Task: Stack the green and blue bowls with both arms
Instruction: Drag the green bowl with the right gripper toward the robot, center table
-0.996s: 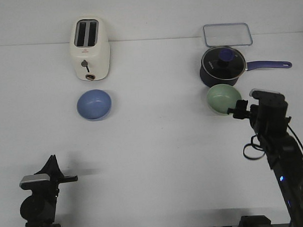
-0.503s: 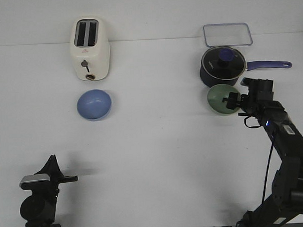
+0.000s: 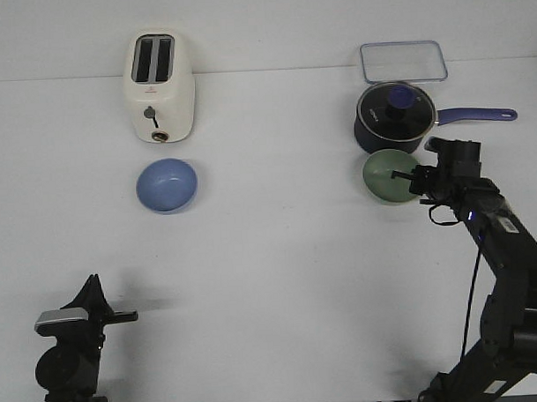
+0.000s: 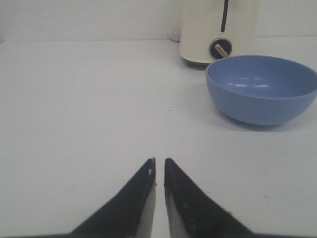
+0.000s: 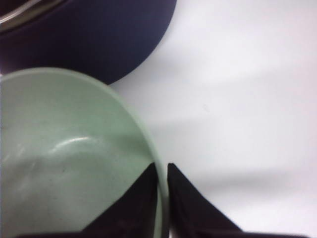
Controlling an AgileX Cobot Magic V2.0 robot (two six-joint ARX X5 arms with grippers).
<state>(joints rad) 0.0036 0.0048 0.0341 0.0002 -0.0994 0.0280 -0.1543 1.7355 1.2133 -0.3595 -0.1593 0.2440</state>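
Your right gripper [image 3: 406, 175] had its fingers clamped over the rim of the green bowl [image 3: 387, 176], on the side of the bowl away from the toaster [image 3: 159, 87]. In the right wrist view the two black fingertips [image 5: 148, 186] sat nearly together with the pale green rim pinched between them, one finger inside the bowl [image 5: 69, 158] and one outside. The green bowl stood on the white table [image 3: 280, 280], just in front of the dark saucepan [image 3: 393, 117], and from the front view you could not tell whether the two were touching. The saucepan's glass lid was on and its long handle pointed away from the toaster. Behind the saucepan lay a clear rectangular lid [image 3: 403, 60].

Your blue bowl [image 3: 166, 184] sat upright directly in front of the toaster, close to it but not touching, and well apart from the green bowl. Nothing was inside it.

Your left gripper [image 3: 114, 317] was parked low at the near edge of the table, far in front of the toaster and well short of the blue bowl. In the left wrist view its fingers [image 4: 143, 198] came almost to a point with only a thin slit between them, holding nothing, and the blue bowl [image 4: 261, 88] and the toaster's lever knob [image 4: 221, 47] showed ahead of them.
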